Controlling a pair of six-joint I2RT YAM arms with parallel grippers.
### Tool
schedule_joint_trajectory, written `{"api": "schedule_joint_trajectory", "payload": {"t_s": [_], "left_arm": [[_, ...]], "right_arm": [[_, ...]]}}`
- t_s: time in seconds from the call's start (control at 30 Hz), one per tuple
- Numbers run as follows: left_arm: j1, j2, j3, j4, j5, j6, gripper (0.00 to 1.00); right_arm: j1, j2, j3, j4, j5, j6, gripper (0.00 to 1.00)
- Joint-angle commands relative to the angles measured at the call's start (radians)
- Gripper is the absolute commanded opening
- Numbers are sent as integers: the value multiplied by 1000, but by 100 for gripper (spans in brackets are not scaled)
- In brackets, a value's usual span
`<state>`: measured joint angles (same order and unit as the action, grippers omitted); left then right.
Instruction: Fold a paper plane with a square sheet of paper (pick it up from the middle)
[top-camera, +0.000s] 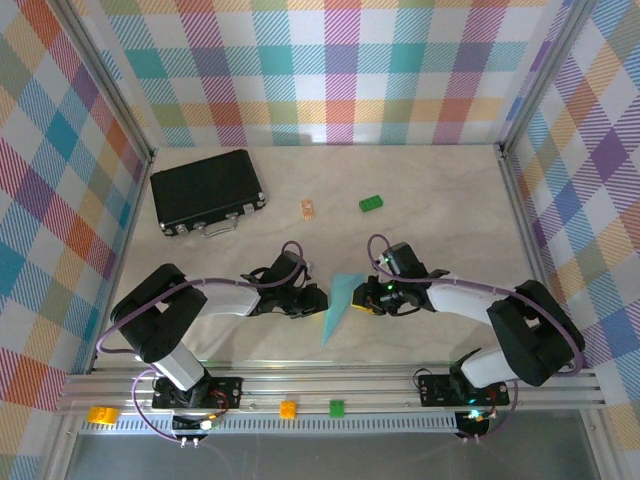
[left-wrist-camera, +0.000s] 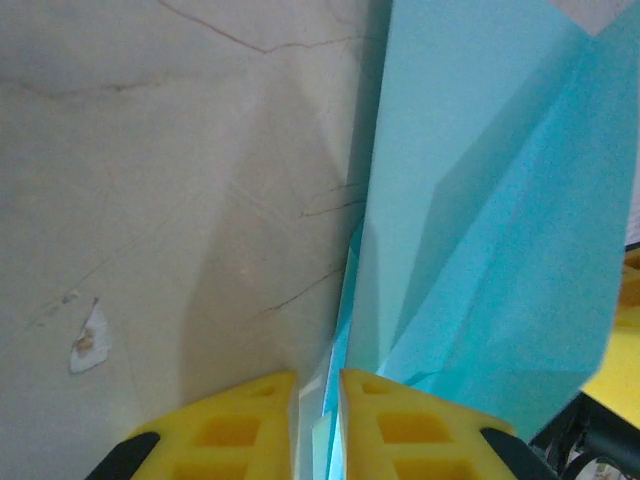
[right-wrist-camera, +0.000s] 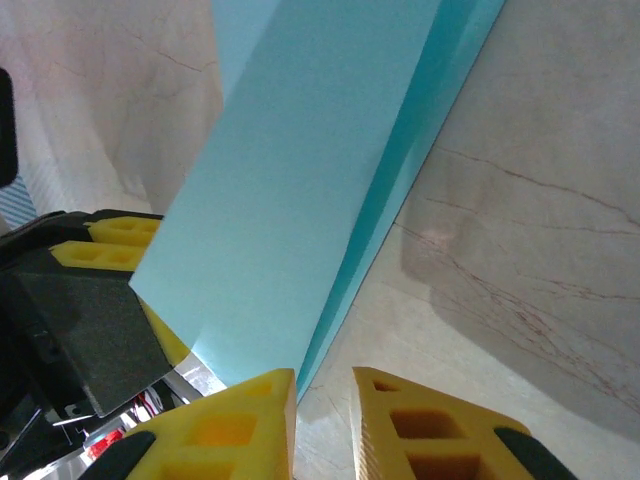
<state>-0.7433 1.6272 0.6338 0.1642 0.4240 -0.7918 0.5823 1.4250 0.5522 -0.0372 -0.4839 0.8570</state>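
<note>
Bricks lie on the metal rail at the near edge, behind both pincers: a yellow brick (top-camera: 100, 414) far out to the left, then an orange brick (top-camera: 288, 408) and a near green brick (top-camera: 337, 407) close together, about level with the gap between the arms.

Ahead of them the left pincer (top-camera: 316, 298) and the right pincer (top-camera: 360, 298) face each other low over the pale surface (top-camera: 440, 200), with the paper plane (top-camera: 339, 303) between their tips. It is a slim light blue dart lying on the surface, point aimed back at the rail, wide end just past the pincers.

In the left wrist view the yellow fingers (left-wrist-camera: 230, 430) are nearly together, leaving a thin slit; a folded edge of the plane runs into that slit, though whether they nip it I cannot tell. In the right wrist view the fingers (right-wrist-camera: 430, 430) stand a little spread, with bare surface showing in the gap; the plane's long fold ends at the inner tip of one finger.

Well beyond the left pincer lies a small orange piece (top-camera: 307, 208); well beyond the right pincer, a far green brick (top-camera: 371, 203). Farthest, ahead and left of the left pincer, a black case (top-camera: 207, 190) lies flat, its handle on the near side.
</note>
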Motion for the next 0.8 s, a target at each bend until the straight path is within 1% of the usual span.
{"api": "schedule_joint_trajectory", "payload": {"t_s": [0.0,0.17,0.23,0.37,0.47,0.63,0.77], "left_arm": [[4,32,27,35,26,-1,19],[4,5,16,47,22,-11,19],[4,-29,10,26,-9,-10,20],[5,-83,-12,28,-45,-14,24],[7,-75,-10,43,-30,-12,25],[8,-14,16,46,8,-6,25],[8,5,21,44,9,-4,26]], "right_arm": [[4,28,36,16,-30,1,22],[10,64,56,12,-16,2,20],[10,71,64,-1,2,4,20],[9,72,74,-21,25,1,19],[10,79,77,-20,24,-2,19],[10,95,79,-9,12,2,19],[11,105,79,-2,4,5,18]]}}
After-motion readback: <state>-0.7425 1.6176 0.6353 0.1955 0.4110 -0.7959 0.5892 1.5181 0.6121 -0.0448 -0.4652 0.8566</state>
